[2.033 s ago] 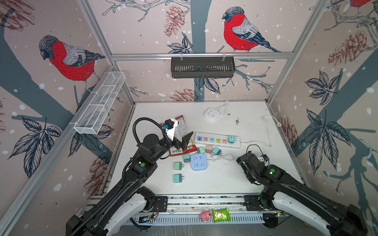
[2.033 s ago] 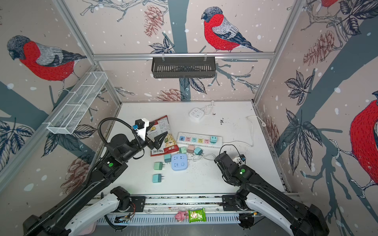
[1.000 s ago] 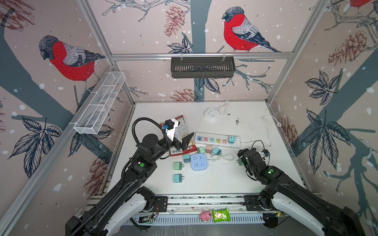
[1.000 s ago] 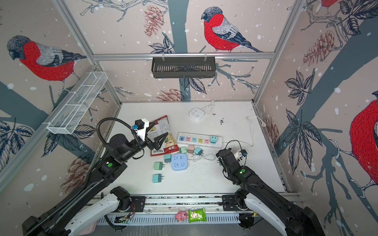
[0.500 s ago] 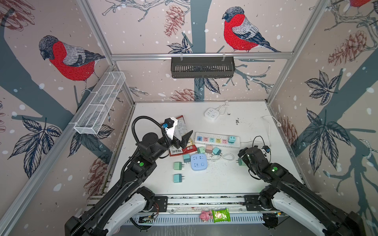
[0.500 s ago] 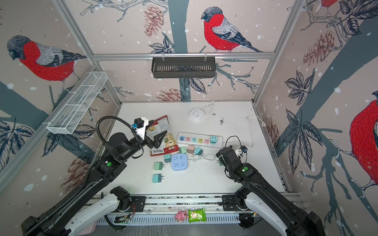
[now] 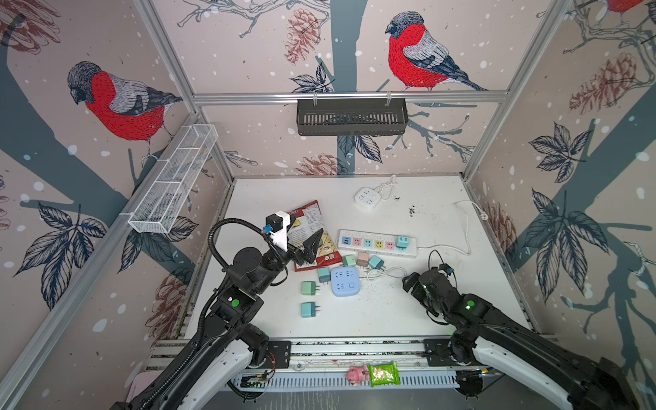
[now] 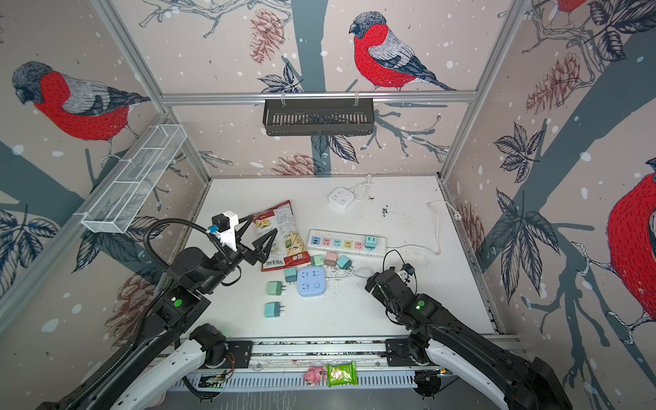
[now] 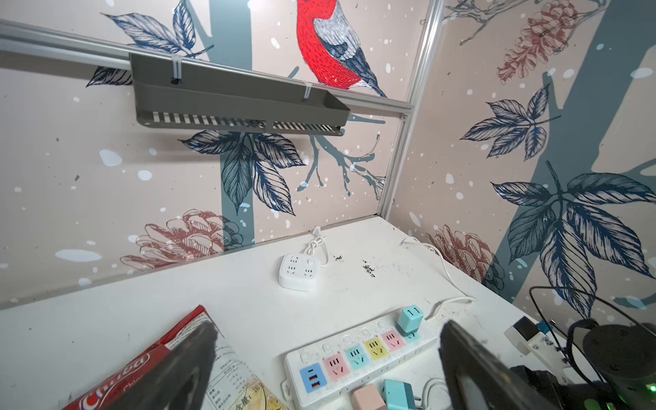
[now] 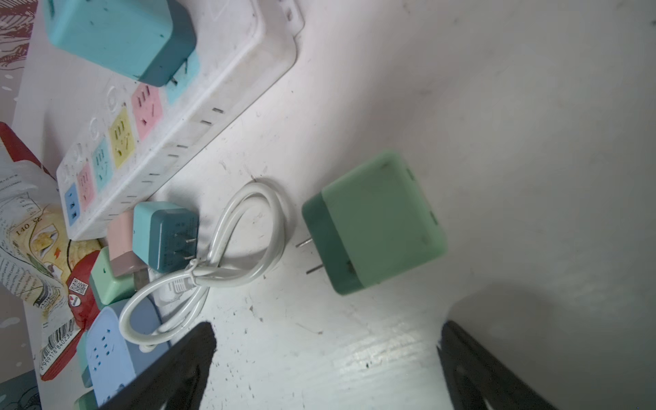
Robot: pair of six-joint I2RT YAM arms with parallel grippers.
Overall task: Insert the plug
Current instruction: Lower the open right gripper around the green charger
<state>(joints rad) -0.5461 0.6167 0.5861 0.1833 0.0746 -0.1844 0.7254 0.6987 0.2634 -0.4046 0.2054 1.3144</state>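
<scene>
Two-pronged green plug point(image 10: 381, 220) (darker base)

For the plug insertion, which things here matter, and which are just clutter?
Job: green plug; open right claw facing it; power strip with free sockets.
Clutter: chip bag; white cube socket; blue cube socket; coiled white cable.

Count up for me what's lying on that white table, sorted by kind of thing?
Plug adapters: 8, of which teal 4, green 3 and pink 1
Long power strip: 1
Square socket blocks: 2, white and blue
Snack bag: 1
Total: 12
</scene>
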